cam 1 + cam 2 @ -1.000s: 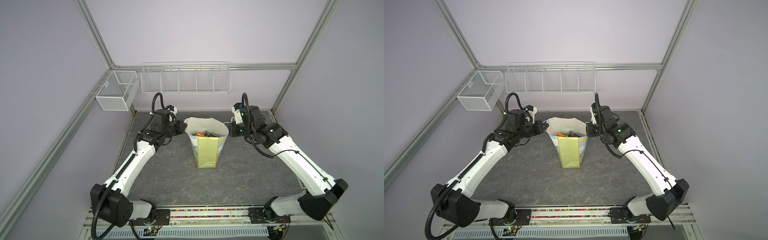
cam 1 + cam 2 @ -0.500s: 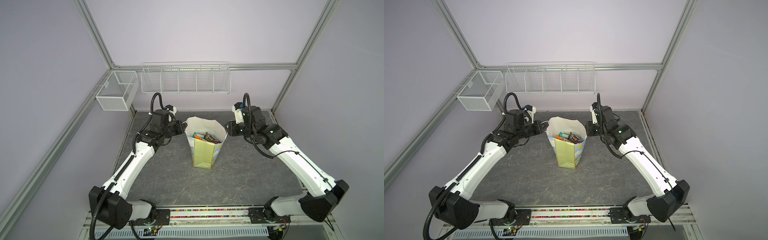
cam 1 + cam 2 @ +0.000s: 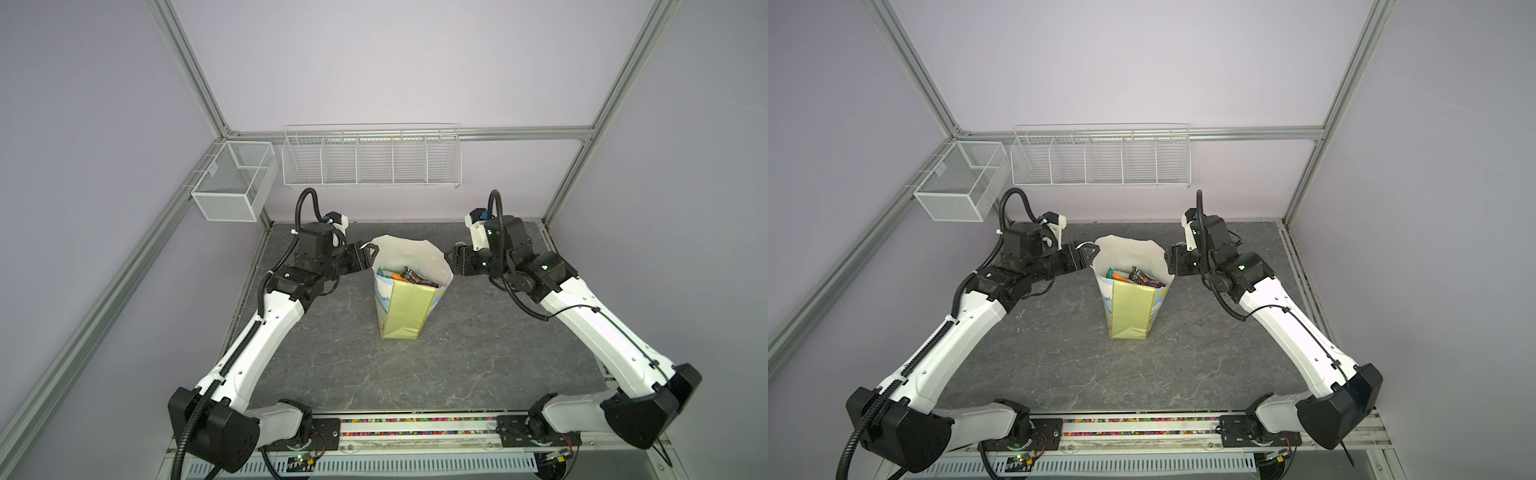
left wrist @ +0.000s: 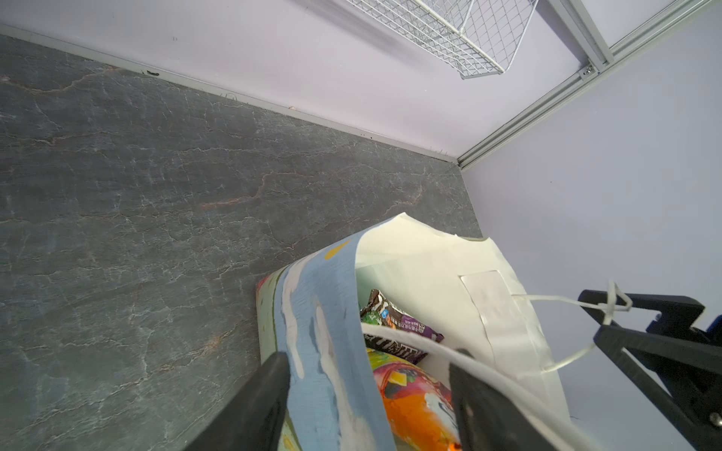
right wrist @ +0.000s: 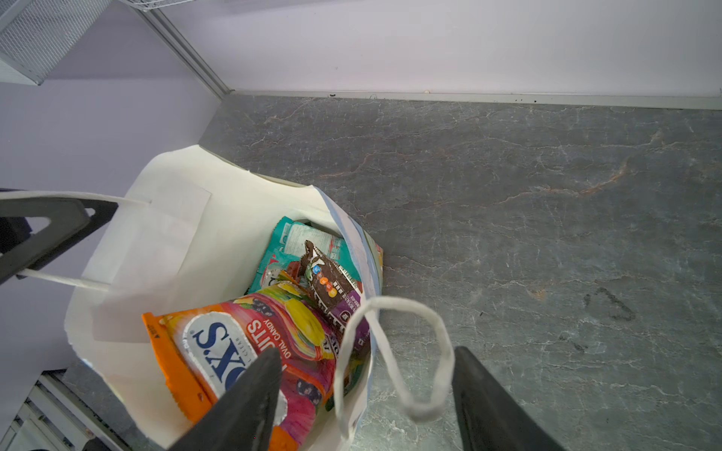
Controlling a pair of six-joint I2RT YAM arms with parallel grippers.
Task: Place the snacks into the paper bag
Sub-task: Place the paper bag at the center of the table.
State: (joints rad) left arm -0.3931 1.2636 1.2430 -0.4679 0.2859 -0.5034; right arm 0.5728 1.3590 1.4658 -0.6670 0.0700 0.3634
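Observation:
The paper bag (image 3: 405, 307) (image 3: 1129, 307) stands upright mid-table with its mouth open. The snacks (image 3: 409, 276) (image 3: 1133, 276) lie inside it: an orange FOX'S pouch (image 5: 234, 351), a brown-purple M&M's pack (image 5: 332, 281) and a teal pouch (image 5: 289, 242). My left gripper (image 3: 372, 253) (image 4: 368, 354) is open at the bag's left rim, with the blue wall (image 4: 324, 312) and a cord handle (image 4: 422, 343) between its fingers. At the right rim my right gripper (image 3: 451, 259) (image 5: 366, 351) is open, and the other cord handle (image 5: 390, 351) hangs slack between its fingers.
A long white wire basket (image 3: 372, 160) hangs on the back wall and a mesh basket (image 3: 232, 183) on the left frame. Grey table (image 3: 478, 353) surrounds the bag. The arms' base rail (image 3: 415, 428) runs along the front edge.
Both grippers have gone from shut to open and let go of the cord handles. The bag has shifted slightly left and the snacks inside have settled.

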